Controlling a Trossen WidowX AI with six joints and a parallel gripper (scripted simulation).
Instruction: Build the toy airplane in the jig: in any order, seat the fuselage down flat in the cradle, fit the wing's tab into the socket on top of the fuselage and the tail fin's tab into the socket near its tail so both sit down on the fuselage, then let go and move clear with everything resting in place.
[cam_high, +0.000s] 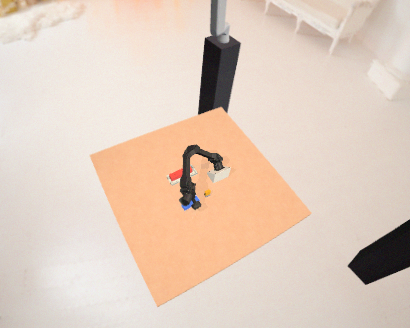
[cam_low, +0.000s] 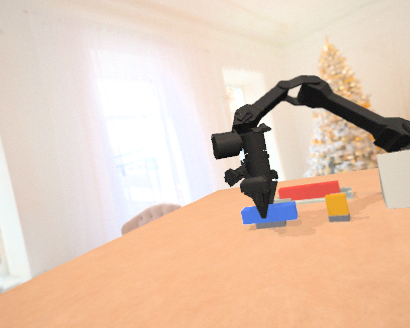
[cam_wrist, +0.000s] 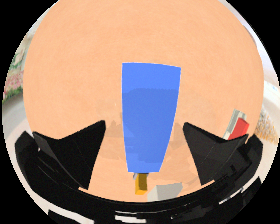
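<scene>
The red fuselage (cam_high: 178, 174) (cam_low: 309, 191) (cam_wrist: 239, 129) lies lengthwise in the pale cradle (cam_low: 346, 195); whether it sits fully down is too small to tell. The blue wing (cam_high: 186, 207) (cam_low: 287, 211) (cam_wrist: 150, 80) lies level on a low grey stand (cam_low: 271, 225). The orange tail fin (cam_high: 207, 192) (cam_low: 337, 204) (cam_wrist: 141, 185) stands on a small grey block (cam_low: 339, 218). My gripper (cam_low: 264, 215) (cam_wrist: 144, 123) is open and points down, with its fingers on either side of the wing's long edges. Nothing is held. The tabs and sockets are hidden.
The tan table top (cam_high: 230, 240) (cam_low: 200, 270) bears all the parts. The white box (cam_high: 220, 174) (cam_low: 395, 180) stands at the arm's base, beyond the tail fin. The cradle and fuselage lie behind the wing in the exterior view.
</scene>
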